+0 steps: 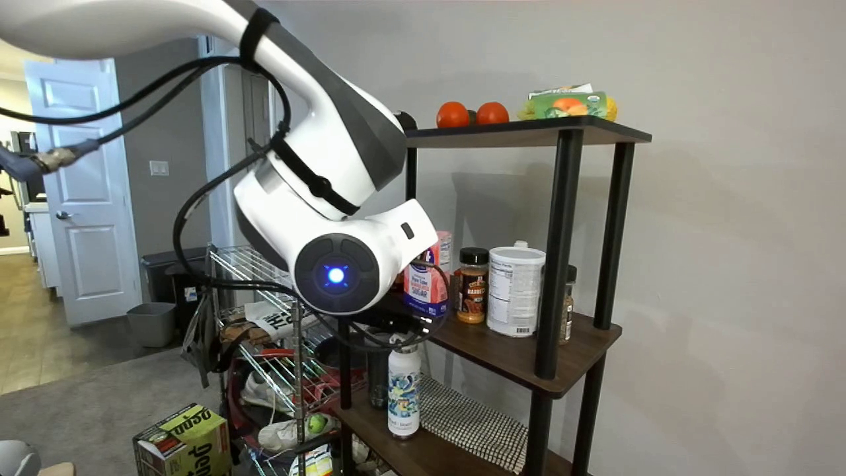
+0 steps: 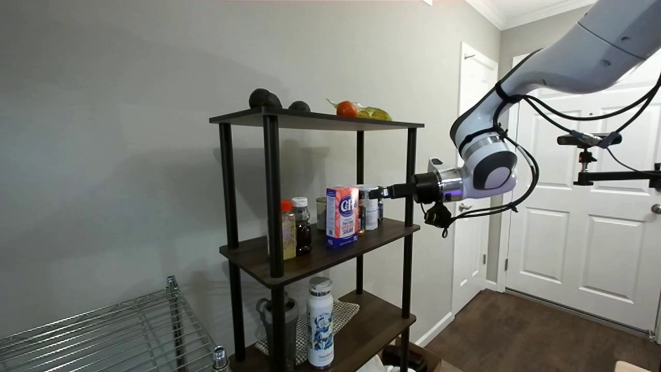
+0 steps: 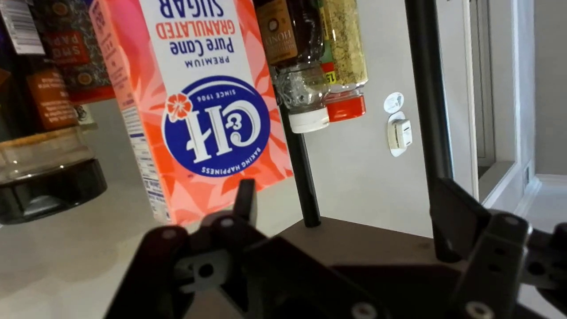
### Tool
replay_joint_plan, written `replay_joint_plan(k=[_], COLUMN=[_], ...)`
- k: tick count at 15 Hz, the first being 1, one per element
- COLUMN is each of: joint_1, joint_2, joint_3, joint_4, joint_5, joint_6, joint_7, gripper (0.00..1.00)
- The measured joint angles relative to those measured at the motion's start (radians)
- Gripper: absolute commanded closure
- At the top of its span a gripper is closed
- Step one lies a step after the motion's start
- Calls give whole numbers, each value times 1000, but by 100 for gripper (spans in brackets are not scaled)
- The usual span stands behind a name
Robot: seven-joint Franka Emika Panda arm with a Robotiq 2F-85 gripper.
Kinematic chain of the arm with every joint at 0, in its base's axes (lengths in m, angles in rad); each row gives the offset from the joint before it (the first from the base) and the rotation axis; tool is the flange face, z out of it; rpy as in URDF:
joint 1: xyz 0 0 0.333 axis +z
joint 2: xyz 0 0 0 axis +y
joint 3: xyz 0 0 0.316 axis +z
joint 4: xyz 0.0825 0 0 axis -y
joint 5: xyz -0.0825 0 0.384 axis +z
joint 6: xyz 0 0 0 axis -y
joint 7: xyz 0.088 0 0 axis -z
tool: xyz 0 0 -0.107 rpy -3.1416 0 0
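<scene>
My gripper (image 3: 350, 208) is open with nothing between its fingers. In an exterior view the gripper (image 2: 378, 193) points into the shelf unit at the height of its middle level. The nearest thing is a pink and white sugar box (image 3: 212, 115), upright on the middle shelf (image 2: 315, 263); the wrist picture is upside down. The box also shows in both exterior views (image 1: 426, 284) (image 2: 342, 217). One finger overlaps the box's top edge in the wrist view; I cannot tell contact. A honey bottle (image 3: 294, 44) and a red-capped jar (image 3: 343, 53) stand on one side, a dark-capped spice jar (image 3: 48, 146) on the other.
Black posts (image 2: 273, 196) hold the shelves. A white canister (image 1: 517, 294) and barbecue jar (image 1: 472, 287) share the middle level. Tomatoes (image 1: 453, 115), avocados (image 2: 265, 98) and a green packet (image 1: 568, 104) sit on top. A white bottle (image 2: 320, 325) stands below. A wire rack (image 2: 103, 330) is beside the unit.
</scene>
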Motion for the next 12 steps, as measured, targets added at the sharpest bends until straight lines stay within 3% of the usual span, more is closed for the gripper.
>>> replay_joint_plan(k=[4,12], joint_1=[-4,-5], joint_2=[0,0], joint_3=[2,4], joint_4=[11,14], joint_5=[0,-10], joint_6=[0,3], joint_7=[-63,-66], gripper=[0,0])
